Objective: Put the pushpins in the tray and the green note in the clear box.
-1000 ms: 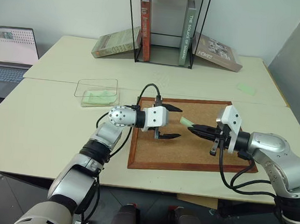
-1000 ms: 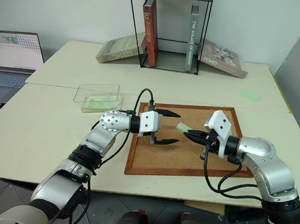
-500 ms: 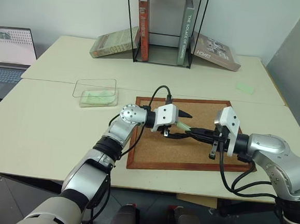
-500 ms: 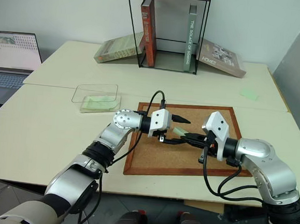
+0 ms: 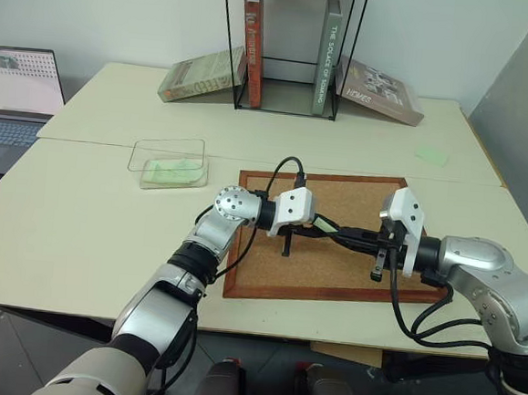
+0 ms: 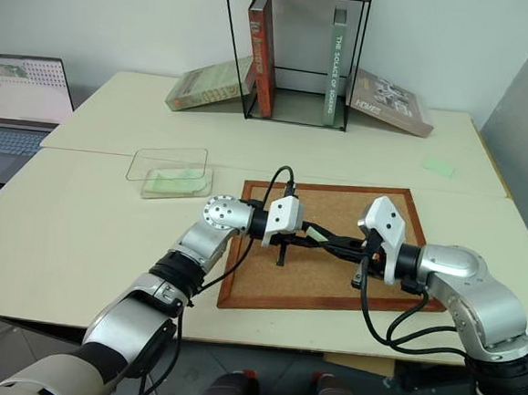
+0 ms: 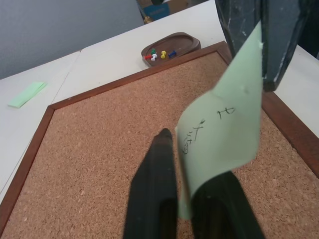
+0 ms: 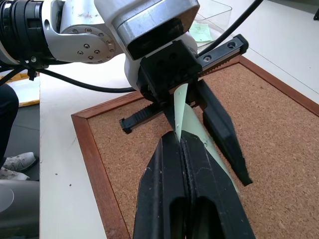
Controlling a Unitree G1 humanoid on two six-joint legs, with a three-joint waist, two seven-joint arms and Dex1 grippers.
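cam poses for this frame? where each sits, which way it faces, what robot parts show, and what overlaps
Head stereo pair: forward and down over the table; both arms, left gripper and right gripper meeting over the corkboard.
Left wrist: along its fingers, shut on the green note; the right gripper's fingers pinch the note; tray of pushpins beyond.
Right wrist: along its shut fingers, facing the left gripper; clear box behind.
Shared: note, corkboard.

the corkboard (image 7: pixel 94 149) is rough, grainy cork in a smooth red-brown wood frame. above it the green note (image 7: pixel 227 134) is thin matt paper, curled. beside the board, the tray (image 7: pixel 172 44) looks glossy, and the clear box (image 5: pixel 169 156) is transparent plastic.
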